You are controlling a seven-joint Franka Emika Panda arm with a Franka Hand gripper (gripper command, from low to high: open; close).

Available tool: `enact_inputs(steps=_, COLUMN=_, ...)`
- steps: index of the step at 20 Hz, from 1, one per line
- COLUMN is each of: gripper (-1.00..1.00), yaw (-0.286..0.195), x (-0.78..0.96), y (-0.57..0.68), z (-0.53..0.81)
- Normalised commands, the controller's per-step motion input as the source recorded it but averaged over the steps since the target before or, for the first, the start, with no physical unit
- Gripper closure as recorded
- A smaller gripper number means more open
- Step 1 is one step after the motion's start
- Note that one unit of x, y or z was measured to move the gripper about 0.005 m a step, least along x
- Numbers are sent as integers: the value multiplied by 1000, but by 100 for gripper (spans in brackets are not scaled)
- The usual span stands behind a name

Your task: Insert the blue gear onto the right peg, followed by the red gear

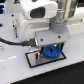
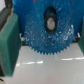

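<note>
The blue gear (image 1: 50, 52) is held low over the grey black-edged plate (image 1: 34, 61) in the exterior view. My gripper (image 1: 49, 48) is shut on it. In the wrist view the blue gear (image 2: 37, 37) fills the middle, its toothed rim between the green pads (image 2: 10, 44) of my gripper (image 2: 46, 44). A grey shape shows through the gear's centre hole (image 2: 50, 24); I cannot tell whether it is the right peg. The peg is otherwise hidden behind the gear and the hand. The red gear is not in view.
The white arm (image 1: 37, 17) takes up the upper part of the exterior view. A black cable (image 1: 12, 44) runs across the white table at the exterior view's left. The plate's front edge lies near the table's lower part.
</note>
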Motion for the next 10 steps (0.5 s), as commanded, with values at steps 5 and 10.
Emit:
enact_inputs(steps=5, gripper=-100, yaw=0, x=15, y=64, z=151)
enact_inputs(steps=10, gripper=-100, yaw=0, x=-1, y=76, z=414)
